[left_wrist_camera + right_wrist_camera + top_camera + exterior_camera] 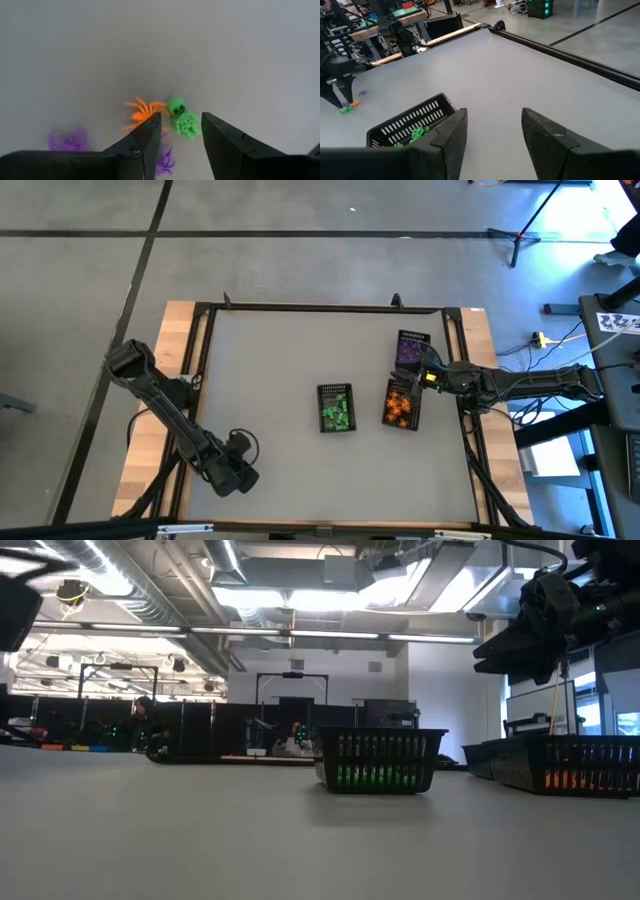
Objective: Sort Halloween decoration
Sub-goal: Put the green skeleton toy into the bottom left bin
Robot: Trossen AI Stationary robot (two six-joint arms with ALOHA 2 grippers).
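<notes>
While the left gripper (181, 137) hangs low over the counter (270, 380) near its front-left corner, fingers (145, 137) spread apart and holding nothing, an orange spider (142, 111) and a green skeleton (181, 117) lie just ahead of the tips, touching each other. Skeleton's long axis runs head-away from the fingers, slightly slanted; purple trinkets (67, 141) lie off beside. Right gripper (492, 132) hovers above the orange basket (401, 404) and purple basket (411, 348), fingers parted, empty, green basket (336, 407) nearby.

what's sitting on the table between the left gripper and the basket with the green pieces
Nothing: in the high view, the stretch between the left gripper and the green-filled basket is bare grey table.
</notes>
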